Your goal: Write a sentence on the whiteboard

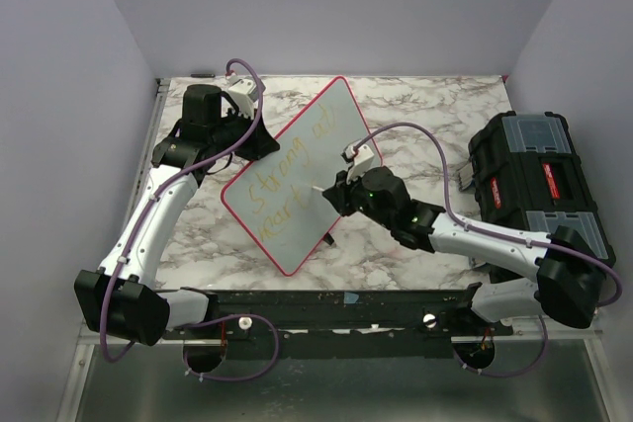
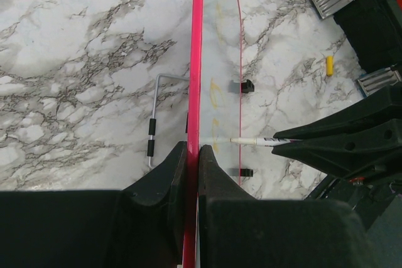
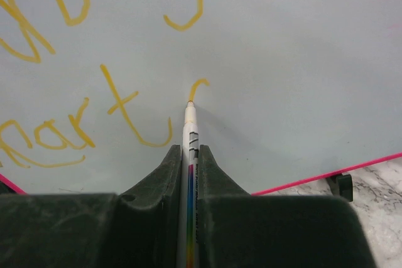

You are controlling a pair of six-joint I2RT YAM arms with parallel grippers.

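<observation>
Surface: grey-veined marble table point(image 1: 435, 111) inside pale walls, with a black toolbox point(image 1: 534, 180) at its right side.
Whiteboard point(image 1: 336, 106): mid-table between the two arms, standing up on edge, with a thin pink rim and a glossy pale face turned towards the right arm.
Sentence point(image 1: 282, 185): two lines of thin yellow cursive (possibly "Strong at heart", hard to be sure); a short curl sits at the pen tip.
Left gripper point(image 2: 193, 150): jaws pressed together on the board's pink rim.
Right gripper point(image 3: 188, 150): jaws clamped on a marker point(image 3: 190, 123), its tip touching the board.
Handling: probably light, stiff and slick; the rim is the sensible hold, since pen pressure could tip the board.
</observation>
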